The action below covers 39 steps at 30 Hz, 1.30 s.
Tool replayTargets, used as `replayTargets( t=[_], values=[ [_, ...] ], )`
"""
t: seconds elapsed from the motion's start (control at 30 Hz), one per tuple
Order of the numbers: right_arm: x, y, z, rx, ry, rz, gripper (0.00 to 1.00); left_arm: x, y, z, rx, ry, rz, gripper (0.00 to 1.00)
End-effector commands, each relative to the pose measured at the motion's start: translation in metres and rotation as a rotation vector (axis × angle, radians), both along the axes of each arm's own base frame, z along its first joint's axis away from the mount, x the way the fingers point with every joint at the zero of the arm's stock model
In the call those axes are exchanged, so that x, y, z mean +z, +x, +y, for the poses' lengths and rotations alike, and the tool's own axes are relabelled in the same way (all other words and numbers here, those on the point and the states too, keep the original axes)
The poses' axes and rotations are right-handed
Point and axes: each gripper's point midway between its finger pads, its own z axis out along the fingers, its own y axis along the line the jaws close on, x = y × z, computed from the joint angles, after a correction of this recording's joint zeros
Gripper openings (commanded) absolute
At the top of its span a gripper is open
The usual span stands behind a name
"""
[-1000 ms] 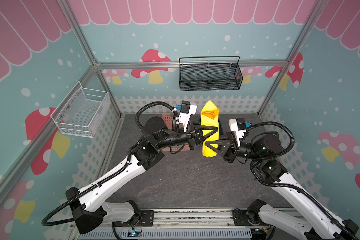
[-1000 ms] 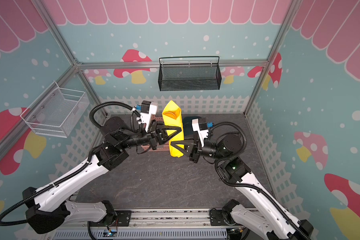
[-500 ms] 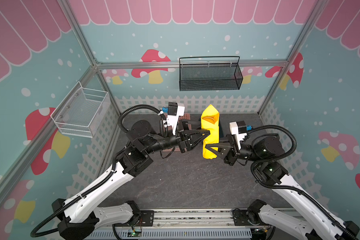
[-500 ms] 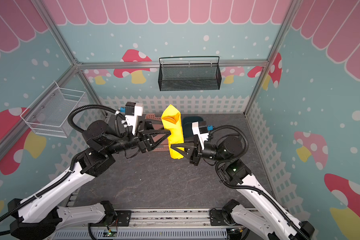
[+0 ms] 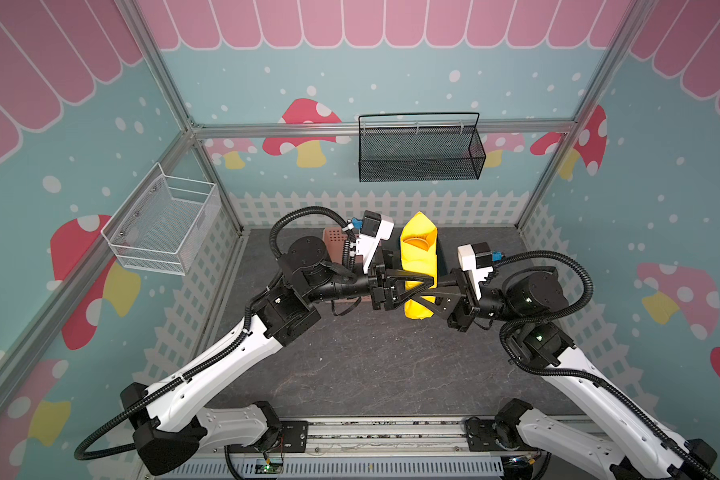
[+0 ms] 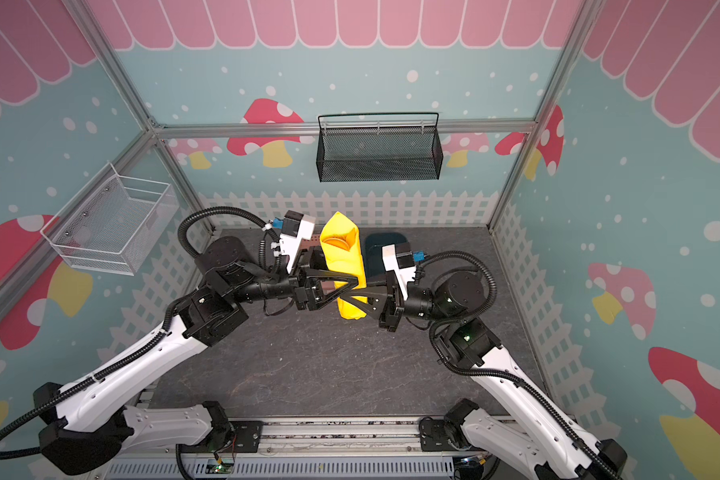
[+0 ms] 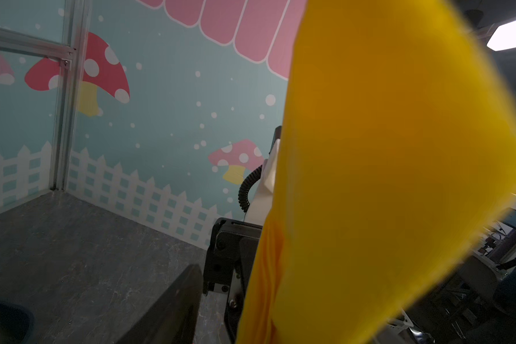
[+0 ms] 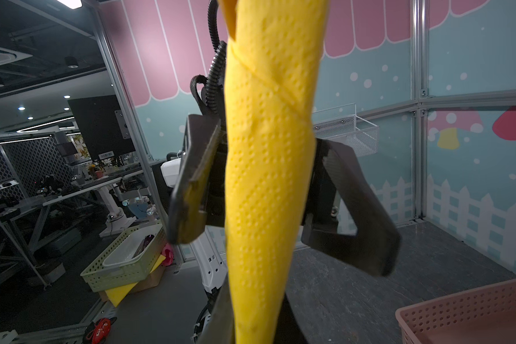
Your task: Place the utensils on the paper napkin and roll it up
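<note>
Left gripper (image 8: 280,238) jaws have spread and now flank the rolled paper napkin (image 5: 418,257), upright at centre in both top views. Right gripper (image 6: 346,297) alone pinches its lower part. Risk: a one-sided hold lets the roll unwind and the utensils (image 5: 416,242) drop out.

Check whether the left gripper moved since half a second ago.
Yes. In a top view the left gripper moved right: its wrist camera, then left of the black basket's left edge, is now right of it.

Napkin (image 8: 268,178) bright yellow, dot-embossed; basket (image 8: 474,312) pink, perforated; tabletop (image 5: 371,365) dark grey.
</note>
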Motion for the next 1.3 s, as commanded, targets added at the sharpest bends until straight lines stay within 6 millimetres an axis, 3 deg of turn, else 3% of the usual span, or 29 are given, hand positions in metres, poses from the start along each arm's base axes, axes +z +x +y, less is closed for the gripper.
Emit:
replayTargets(
  t=[0.0, 0.23, 0.7, 0.93, 1.1, 1.27],
  values=[
    [0.008, -0.009, 0.000, 0.037, 0.021, -0.038, 0.00, 0.020, -0.011, -0.002, -0.057, -0.041, -0.030, 0.65],
    [0.002, -0.008, 0.001, 0.036, 0.015, -0.029, 0.00, 0.029, -0.013, 0.000, -0.059, -0.081, -0.047, 0.43],
    [0.002, -0.009, 0.000, 0.032, 0.017, -0.030, 0.00, 0.029, -0.014, 0.003, -0.046, -0.088, -0.059, 0.12],
    [0.000, -0.009, -0.001, 0.029, 0.015, -0.021, 0.00, 0.029, -0.011, 0.005, -0.021, -0.090, -0.065, 0.06],
    [-0.008, -0.010, -0.004, 0.014, 0.005, 0.003, 0.26, 0.029, -0.009, 0.006, 0.004, -0.085, -0.072, 0.05],
    [-0.020, -0.010, -0.007, -0.004, -0.001, 0.045, 0.33, 0.028, -0.007, 0.008, 0.025, -0.079, -0.075, 0.05]
  ],
)
